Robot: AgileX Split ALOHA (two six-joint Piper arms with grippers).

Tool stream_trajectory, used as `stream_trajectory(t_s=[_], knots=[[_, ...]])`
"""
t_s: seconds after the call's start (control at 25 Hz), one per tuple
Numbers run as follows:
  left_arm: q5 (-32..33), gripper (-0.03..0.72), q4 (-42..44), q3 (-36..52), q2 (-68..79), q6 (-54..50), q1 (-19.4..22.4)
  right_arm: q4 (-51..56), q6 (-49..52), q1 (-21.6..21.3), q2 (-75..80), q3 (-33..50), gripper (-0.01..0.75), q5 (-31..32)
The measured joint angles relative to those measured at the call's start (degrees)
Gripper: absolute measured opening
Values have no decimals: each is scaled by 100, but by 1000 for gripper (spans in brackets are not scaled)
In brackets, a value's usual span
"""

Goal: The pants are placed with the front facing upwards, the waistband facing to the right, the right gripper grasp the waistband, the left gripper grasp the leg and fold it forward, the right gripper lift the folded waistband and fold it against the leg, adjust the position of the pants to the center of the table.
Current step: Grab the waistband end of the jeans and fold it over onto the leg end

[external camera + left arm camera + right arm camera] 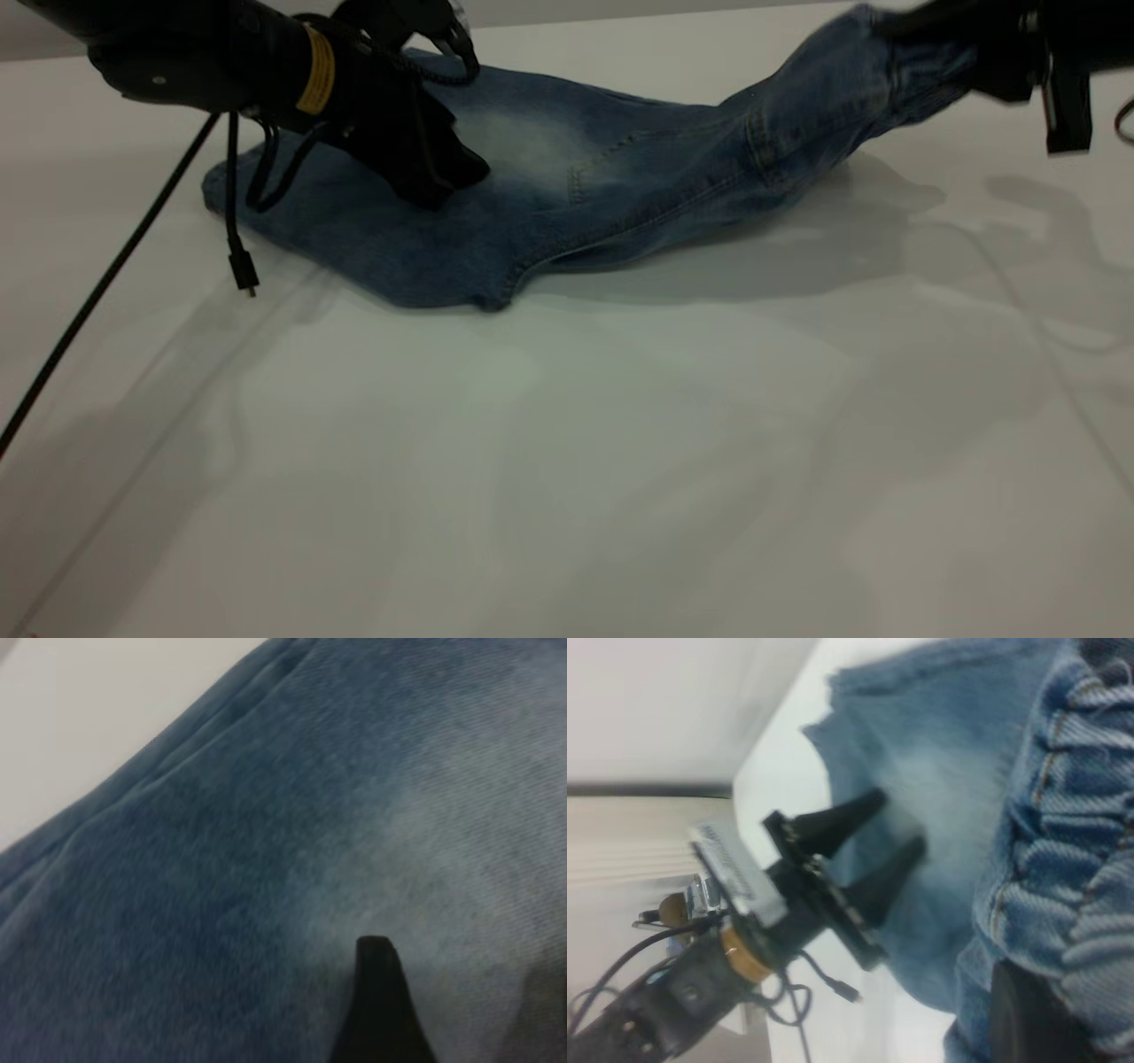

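Bare white table (567, 496) fills the foreground; beyond it the pants (620, 177) lie toward the far edge, leg end flat at left, waistband (895, 75) raised clear of the surface at right. Right gripper (952, 62), fingers clenched on the gathered band, holds that end aloft, apparently for folding over the leg. Left gripper (438, 182), fingers spread, bears down beside the faded knee patch (523, 137), probably to anchor the cloth

Robot lab, bare white table (567, 461), cabled arms; plain wall
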Motion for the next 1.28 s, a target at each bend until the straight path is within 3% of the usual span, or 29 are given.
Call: stream_trajectory(t_s=[0.48, 0.6, 1.04, 1.28], knots=[[-329, 418, -94, -5, 233, -174, -897, 6, -144, 0, -886, 10, 70, 386], [-146, 418, -89, 6, 133, -174, -888, 0, -144, 0, -880, 10, 70, 278], [1574, 419, -121, 13, -648, -251, -738, -98, -132, 0, -876, 10, 70, 119], [1745, 419, -134, 9, -317, -251, -639, 15, -138, 0, -876, 5, 70, 471]])
